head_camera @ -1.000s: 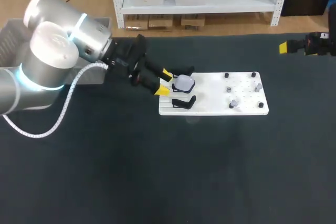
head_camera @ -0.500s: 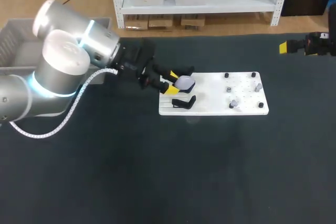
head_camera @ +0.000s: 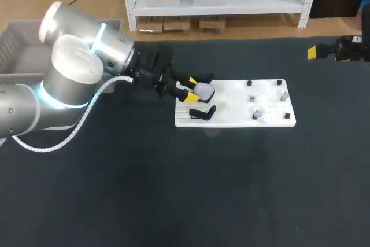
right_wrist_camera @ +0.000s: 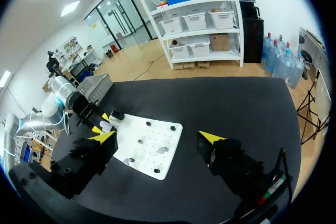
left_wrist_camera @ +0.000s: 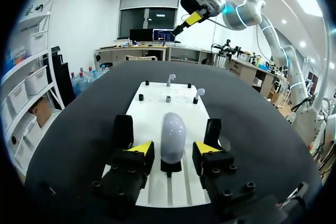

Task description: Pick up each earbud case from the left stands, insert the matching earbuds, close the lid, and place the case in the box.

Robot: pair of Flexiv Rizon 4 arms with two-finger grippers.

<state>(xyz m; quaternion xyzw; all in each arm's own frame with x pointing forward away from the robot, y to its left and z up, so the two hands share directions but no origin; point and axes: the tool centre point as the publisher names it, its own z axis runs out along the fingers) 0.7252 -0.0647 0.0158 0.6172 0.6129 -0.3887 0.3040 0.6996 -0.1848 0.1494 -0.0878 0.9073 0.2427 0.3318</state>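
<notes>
An open stretch of dark desk (head_camera: 185, 201) runs along the whole near side of the white board (head_camera: 269, 121), with more past the board's right end. Out there, well apart from the board, the right fingers (right_wrist_camera: 157, 139) hang spread wide with nothing between them. The left arm comes in over the board's left end. A grey box (head_camera: 14, 33) sits well off the board's left end, behind that arm, and its inside is partly hidden. On the board's left end the earbud case (left_wrist_camera: 172, 135) rests on a black stand, with a second black stand (head_camera: 202, 112) just beside it. Toward the board's right end, white earbuds (left_wrist_camera: 170, 80) stand upright on pegs. The case is a smooth, rounded, pale pebble with its lid down. The left fingers (head_camera: 188, 87) straddle it, one yellow tip on each side with a thin gap showing, so they are parted and grip nothing
</notes>
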